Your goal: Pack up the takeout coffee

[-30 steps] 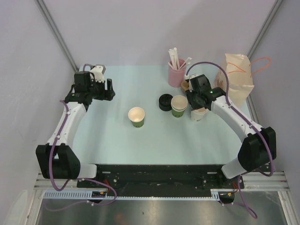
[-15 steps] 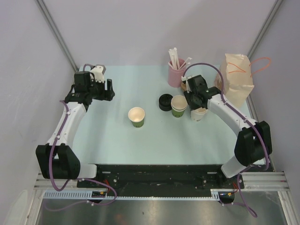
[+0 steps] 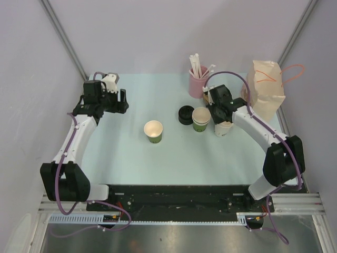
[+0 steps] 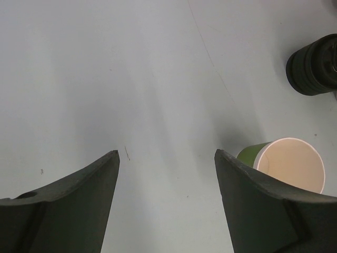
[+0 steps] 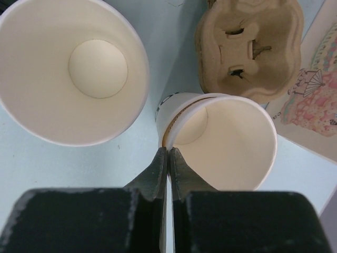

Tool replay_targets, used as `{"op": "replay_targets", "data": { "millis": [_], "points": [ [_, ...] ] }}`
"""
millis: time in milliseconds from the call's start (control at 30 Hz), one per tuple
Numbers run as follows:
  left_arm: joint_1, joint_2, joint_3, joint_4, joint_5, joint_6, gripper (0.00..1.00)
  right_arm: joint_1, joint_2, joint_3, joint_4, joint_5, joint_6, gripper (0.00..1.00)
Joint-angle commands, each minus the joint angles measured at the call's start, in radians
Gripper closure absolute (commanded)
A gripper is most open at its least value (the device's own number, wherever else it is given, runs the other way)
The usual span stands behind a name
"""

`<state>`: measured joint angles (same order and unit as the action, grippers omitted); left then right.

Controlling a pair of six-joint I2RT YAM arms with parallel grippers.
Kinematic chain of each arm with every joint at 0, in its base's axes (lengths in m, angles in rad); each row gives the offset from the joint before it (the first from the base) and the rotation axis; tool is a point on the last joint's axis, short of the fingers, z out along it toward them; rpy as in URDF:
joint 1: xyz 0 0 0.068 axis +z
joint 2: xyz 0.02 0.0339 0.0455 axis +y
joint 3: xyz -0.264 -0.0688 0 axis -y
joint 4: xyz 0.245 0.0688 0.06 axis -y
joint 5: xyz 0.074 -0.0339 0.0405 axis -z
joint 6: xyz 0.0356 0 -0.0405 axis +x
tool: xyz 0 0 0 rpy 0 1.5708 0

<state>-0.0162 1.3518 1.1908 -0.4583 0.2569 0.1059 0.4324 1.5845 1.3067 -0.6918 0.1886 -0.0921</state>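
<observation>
A white cup [image 3: 223, 128] stands open and lidless at the right. My right gripper [image 3: 221, 117] is shut on its near rim [image 5: 169, 138]; a second cup looks nested inside it [image 5: 231, 142]. An open green cup [image 3: 200, 119] stands just left of it, and its inside shows in the right wrist view [image 5: 73, 68]. Another open green cup [image 3: 153, 131] stands mid-table and shows in the left wrist view [image 4: 287, 163]. A stack of black lids [image 3: 185, 114] lies left of the right-hand cups. My left gripper [image 3: 124, 101] is open and empty at the far left [image 4: 166, 153].
A pink cup of straws [image 3: 198, 81] stands at the back. A brown cardboard cup carrier [image 5: 250, 47] lies just behind the white cup. A paper bag with orange handles [image 3: 267, 89] stands at the far right. The black lids also show in the left wrist view [image 4: 314, 64].
My right gripper has shifted slightly left and lower down while staying at the white cup. The left arm has not moved.
</observation>
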Motion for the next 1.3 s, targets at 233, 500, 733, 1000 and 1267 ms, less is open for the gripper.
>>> {"op": "replay_targets", "data": {
  "millis": [233,500,733,1000,1267],
  "points": [
    [0.002,-0.028,0.007,0.009,0.035,0.043,0.21,0.042,-0.127,0.005,-0.009,0.123,-0.063,1.0],
    [-0.042,-0.042,0.01,0.009,0.019,0.026,0.22,-0.006,-0.087,0.005,-0.026,0.084,-0.008,1.0],
    [-0.312,-0.051,0.099,0.004,0.094,-0.07,0.28,-0.02,-0.092,-0.007,-0.028,0.009,0.028,1.0],
    [-0.577,0.244,0.334,0.015,0.275,-0.251,0.34,-0.05,-0.11,-0.026,-0.028,-0.023,0.064,1.0],
    [-0.622,0.425,0.489,0.015,0.228,-0.275,0.35,0.002,-0.236,-0.023,0.003,0.035,0.002,1.0]
  ]
}}
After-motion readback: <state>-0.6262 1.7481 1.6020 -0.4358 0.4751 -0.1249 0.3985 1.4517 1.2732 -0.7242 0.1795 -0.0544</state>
